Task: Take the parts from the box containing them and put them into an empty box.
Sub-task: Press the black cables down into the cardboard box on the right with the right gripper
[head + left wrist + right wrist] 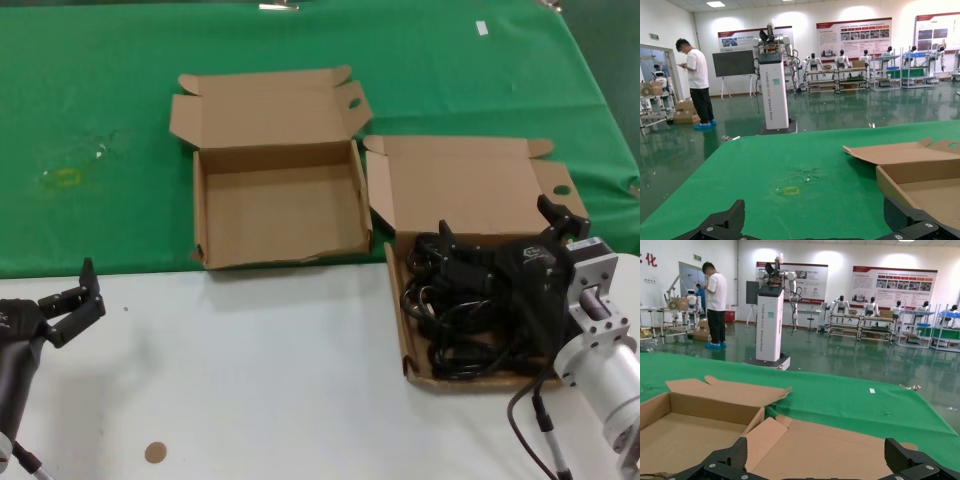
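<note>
The box containing the parts (409, 345) lies at the right, its lid (470, 185) open toward the back. A tangle of black power cords (455, 325) fills it. My right gripper (500, 230) is open and hovers over the back of this box, just above the cords. In the right wrist view it (817, 460) is empty, with the lid (840, 445) beyond its fingers. The empty box (275, 215) lies open to the left, with a wavy front wall; it also shows in the right wrist view (685, 432). My left gripper (78, 303) is open and empty at the near left, off the green cloth.
A green cloth (100, 90) covers the far half of the table; the near half is white (250, 370). A yellow mark (62, 178) is on the cloth at the left. A small brown disc (154, 452) lies near the front edge. The empty box edges the left wrist view (925, 187).
</note>
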You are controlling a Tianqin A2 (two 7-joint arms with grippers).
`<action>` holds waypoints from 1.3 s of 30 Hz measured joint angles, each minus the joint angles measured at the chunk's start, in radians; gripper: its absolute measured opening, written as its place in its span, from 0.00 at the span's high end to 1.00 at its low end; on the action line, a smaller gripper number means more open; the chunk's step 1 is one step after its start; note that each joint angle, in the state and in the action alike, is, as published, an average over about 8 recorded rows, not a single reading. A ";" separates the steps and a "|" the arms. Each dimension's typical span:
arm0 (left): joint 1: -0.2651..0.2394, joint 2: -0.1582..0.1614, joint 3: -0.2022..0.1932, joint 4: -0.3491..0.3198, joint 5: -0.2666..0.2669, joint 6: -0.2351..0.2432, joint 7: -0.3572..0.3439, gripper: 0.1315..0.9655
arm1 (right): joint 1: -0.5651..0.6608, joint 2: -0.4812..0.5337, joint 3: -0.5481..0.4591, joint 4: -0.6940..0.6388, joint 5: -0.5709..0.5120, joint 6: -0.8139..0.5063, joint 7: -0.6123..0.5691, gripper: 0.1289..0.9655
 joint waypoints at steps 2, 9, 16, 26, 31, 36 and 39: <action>0.000 0.000 0.000 0.000 0.000 0.000 0.000 0.00 | 0.000 0.000 0.000 0.000 0.000 0.000 0.000 0.00; 0.000 0.000 0.000 0.000 0.000 0.000 0.000 0.00 | 0.000 0.000 0.000 0.000 0.000 0.000 0.000 0.00; 0.000 0.000 0.000 0.000 0.000 0.000 0.000 0.01 | 0.000 0.000 0.000 0.000 0.000 0.000 0.000 0.00; 0.000 0.000 0.000 0.000 0.000 0.000 0.000 0.07 | 0.000 0.000 0.000 0.000 0.000 0.000 0.000 0.00; 0.000 0.000 0.000 0.000 0.000 0.000 0.000 0.15 | 0.001 0.001 -0.003 -0.001 0.000 0.002 0.000 0.00; 0.000 0.000 0.000 0.000 0.000 0.000 0.000 0.22 | 0.005 0.009 -0.016 -0.006 0.002 0.011 0.003 0.00; 0.000 0.000 0.000 0.000 0.000 0.000 0.000 0.32 | 0.008 0.027 -0.033 -0.007 0.012 0.024 0.009 0.00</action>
